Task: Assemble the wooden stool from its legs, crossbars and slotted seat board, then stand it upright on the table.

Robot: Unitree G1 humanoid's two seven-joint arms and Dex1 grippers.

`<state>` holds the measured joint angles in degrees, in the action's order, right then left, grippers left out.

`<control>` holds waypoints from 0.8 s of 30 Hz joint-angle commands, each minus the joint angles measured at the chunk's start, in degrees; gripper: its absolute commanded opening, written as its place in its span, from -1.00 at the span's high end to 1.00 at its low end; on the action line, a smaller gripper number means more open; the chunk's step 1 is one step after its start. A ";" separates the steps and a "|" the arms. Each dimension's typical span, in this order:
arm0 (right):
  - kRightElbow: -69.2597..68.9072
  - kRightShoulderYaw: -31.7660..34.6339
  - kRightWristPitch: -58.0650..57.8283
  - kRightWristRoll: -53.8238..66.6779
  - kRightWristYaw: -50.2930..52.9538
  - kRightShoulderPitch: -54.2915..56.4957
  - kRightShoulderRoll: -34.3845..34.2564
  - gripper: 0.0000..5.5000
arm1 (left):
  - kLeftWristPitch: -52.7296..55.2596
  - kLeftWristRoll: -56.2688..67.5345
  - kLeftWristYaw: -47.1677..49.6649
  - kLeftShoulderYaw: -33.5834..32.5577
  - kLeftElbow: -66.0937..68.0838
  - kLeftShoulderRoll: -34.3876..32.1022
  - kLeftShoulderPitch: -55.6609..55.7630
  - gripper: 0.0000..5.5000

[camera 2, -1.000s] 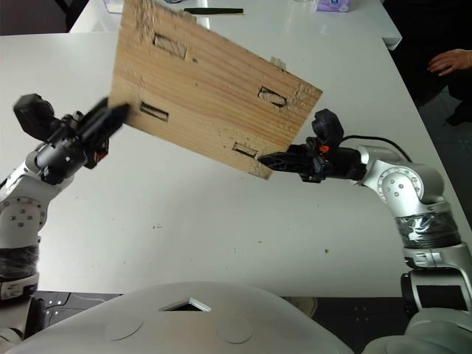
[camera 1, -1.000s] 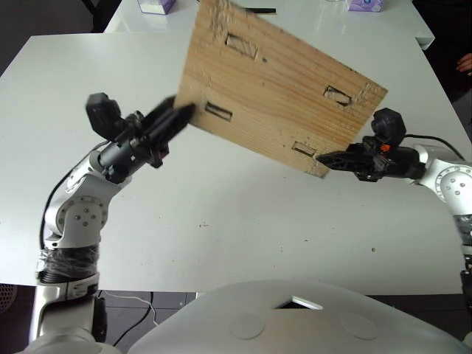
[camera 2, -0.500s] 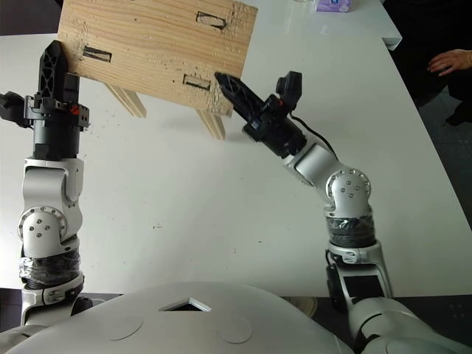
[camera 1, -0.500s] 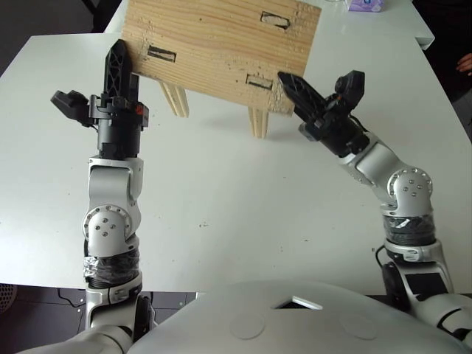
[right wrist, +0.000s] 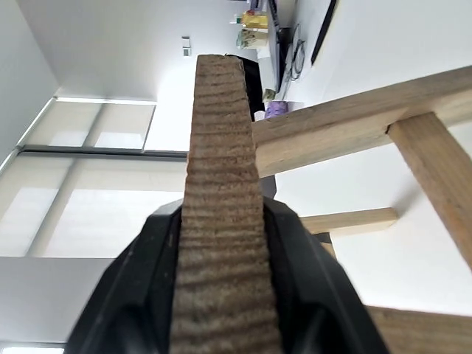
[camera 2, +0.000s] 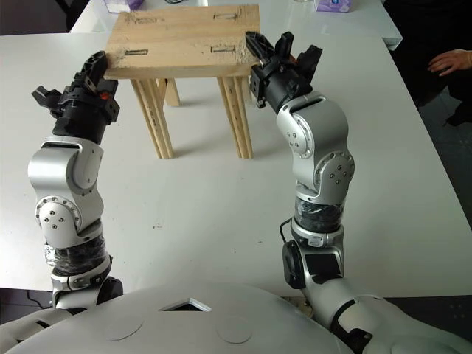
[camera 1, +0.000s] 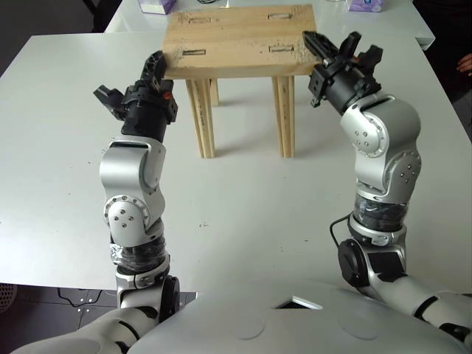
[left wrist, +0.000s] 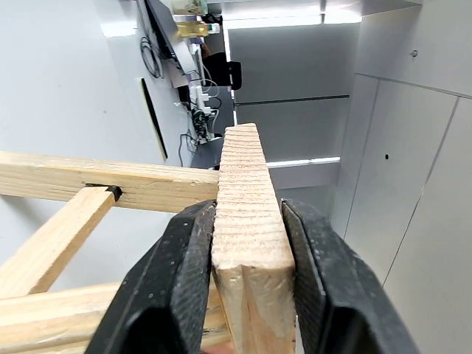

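The assembled wooden stool stands upright on the white table (camera 1: 243, 221), far middle. Its slotted seat board (camera 1: 236, 33) is on top, and the front legs (camera 1: 200, 118) (camera 1: 284, 114) reach down to the tabletop. My left gripper (camera 1: 157, 65) is shut on the seat board's left edge. My right gripper (camera 1: 313, 40) is shut on the right edge. In the left wrist view the fingers (left wrist: 173, 287) clamp the board's end grain (left wrist: 247, 169), with a crossbar (left wrist: 88, 181) beyond. In the right wrist view the fingers (right wrist: 140, 280) pinch the board (right wrist: 217, 125).
Two purple boxes (camera 1: 155, 6) (camera 1: 365, 4) sit on a second table behind the stool. A person's hand (camera 2: 450, 60) rests at the far right edge. Bare tabletop stretches in front of the stool and to both sides.
The stool has swung from tilted in the air, seat facing me, to upright with its legs on the table. Both arms turned with it and kept hold of the seat board.
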<state>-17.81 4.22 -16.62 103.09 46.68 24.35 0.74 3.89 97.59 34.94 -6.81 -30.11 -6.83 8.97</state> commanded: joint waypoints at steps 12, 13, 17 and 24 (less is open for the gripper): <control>3.35 0.17 -6.21 -10.42 -0.02 -7.49 2.43 0.26 | 4.94 -8.41 -6.01 -0.30 -2.43 2.76 -1.88 0.17; 3.28 0.62 -6.18 -11.04 -0.38 -7.42 2.34 0.19 | 5.00 -8.99 -6.10 -0.60 -2.60 2.78 -1.44 0.11; 2.13 2.46 -5.90 -12.21 -2.04 -6.66 1.87 -0.06 | 5.12 -11.13 -4.86 -1.96 -3.07 2.61 -1.13 -0.12; -1.19 7.62 -5.23 -10.88 -8.84 -2.97 3.19 -0.32 | 6.20 -20.39 -4.62 -5.54 -6.60 -0.79 -4.63 -0.18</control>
<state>-18.21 10.31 -22.08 91.76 39.50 20.89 3.14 9.44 80.77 29.57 -11.13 -36.08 -6.24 5.69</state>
